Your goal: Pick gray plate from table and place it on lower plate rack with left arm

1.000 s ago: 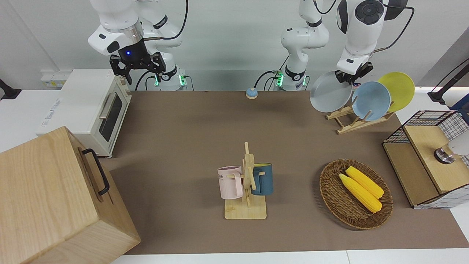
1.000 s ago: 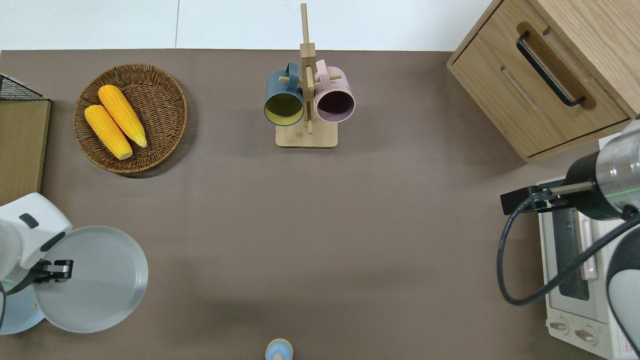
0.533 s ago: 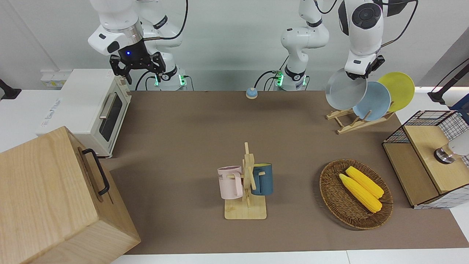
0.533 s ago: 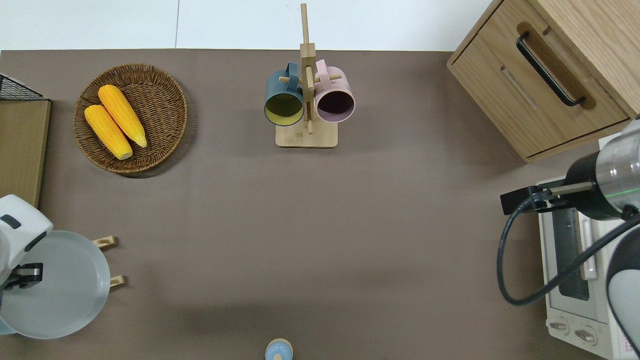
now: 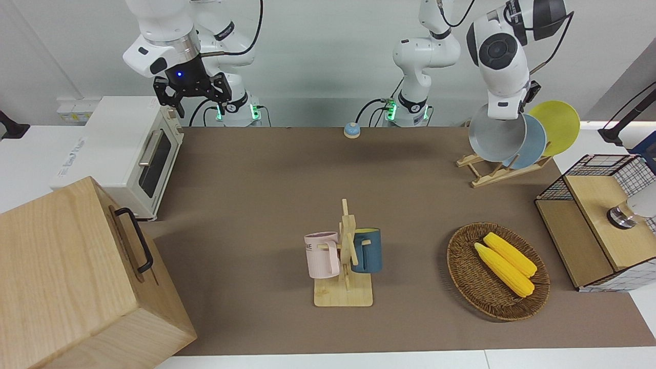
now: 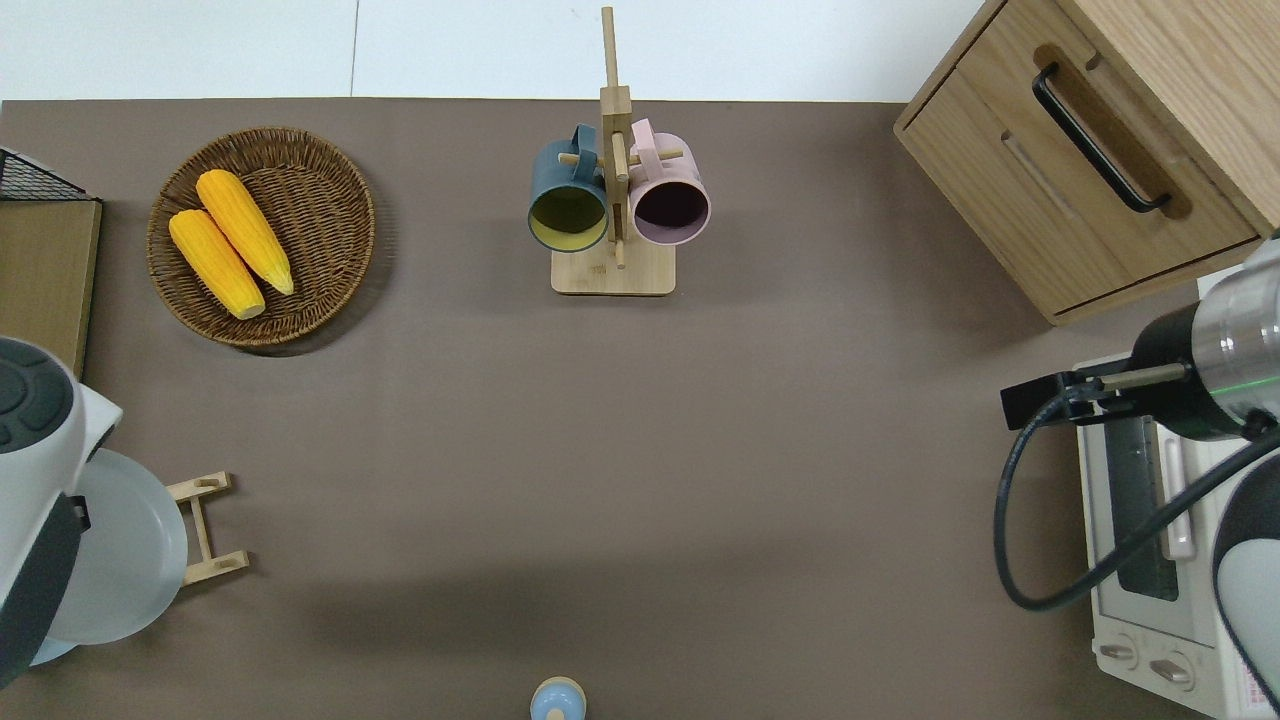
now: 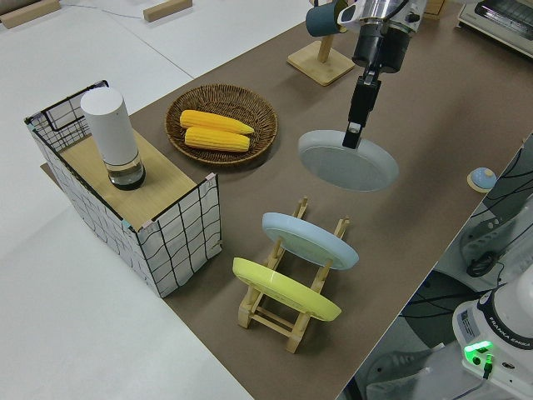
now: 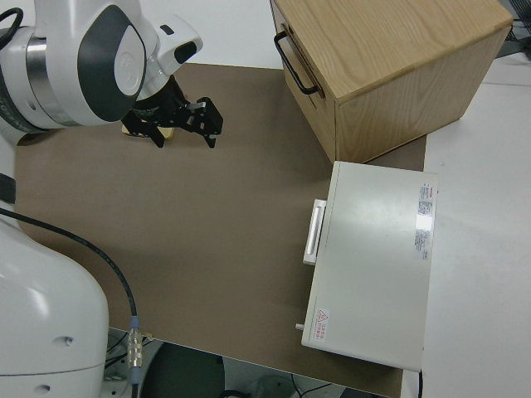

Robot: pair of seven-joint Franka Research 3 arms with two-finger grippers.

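One gray plate (image 7: pixel 348 161) hangs tilted in the air at the upper right of the front view, its rim clamped between the jaws of the left gripper (image 7: pixel 353 137), over the open slots of the lower plate rack (image 7: pixel 287 287). That rack holds two plates, a light-blue plate (image 7: pixel 309 239) and a yellow plate (image 7: pixel 283 289). Lower in the front view, one wicker basket (image 5: pixel 469 283) holds two corn cobs (image 5: pixel 505 263), and one mug stand (image 5: pixel 345 277) carries two mugs (image 5: pixel 344 251). The right gripper (image 5: pixel 190 95), fingers apart, is parked
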